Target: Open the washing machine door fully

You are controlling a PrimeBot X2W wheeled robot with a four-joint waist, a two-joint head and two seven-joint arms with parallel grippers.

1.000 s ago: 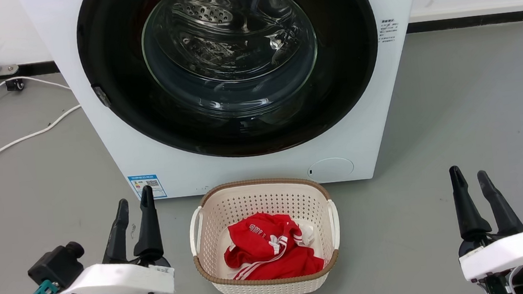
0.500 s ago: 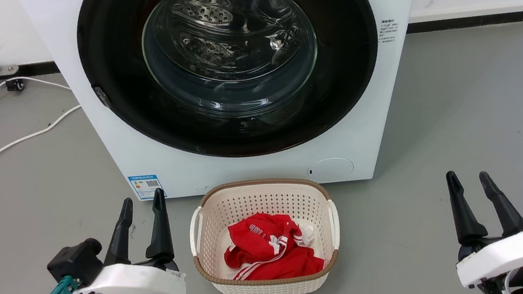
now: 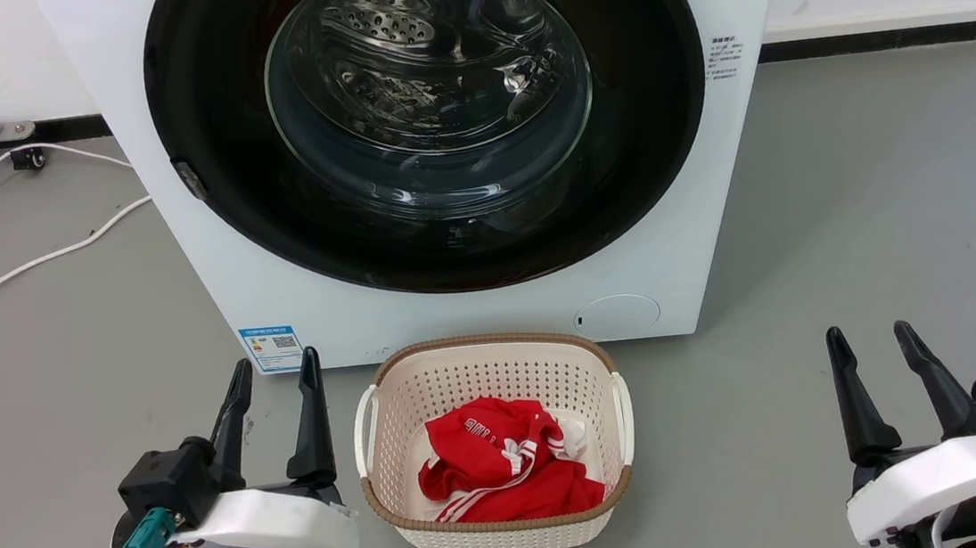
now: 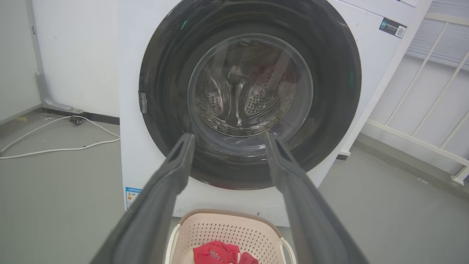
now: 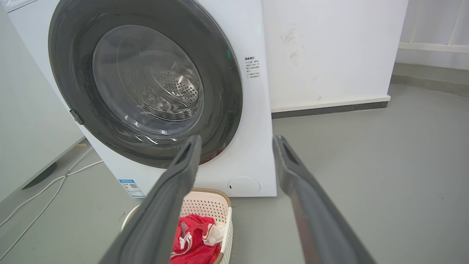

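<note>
The washing machine door [image 3: 206, 140] is a big glossy black disc with a bulging glass bowl in its centre, lying flat against the white machine front; it also faces me in the left wrist view [image 4: 161, 91] and the right wrist view [image 5: 69, 66]. A small grey latch tab [image 3: 191, 179] sits on its left rim. My left gripper [image 3: 275, 371] stands open at the lower left, well short of the machine. My right gripper [image 3: 869, 339] stands open at the lower right, over bare floor. Neither holds anything.
A white perforated basket [image 3: 487, 362] with red clothing [image 3: 506, 460] stands on the floor just before the machine, between my grippers. White cables [image 3: 30, 261] lie on the floor at the left. A white wall with a dark skirting [image 3: 877, 39] runs behind.
My left gripper has shifted right, toward the basket, and has turned a little. My right gripper has drifted slightly left. The door has not moved.
</note>
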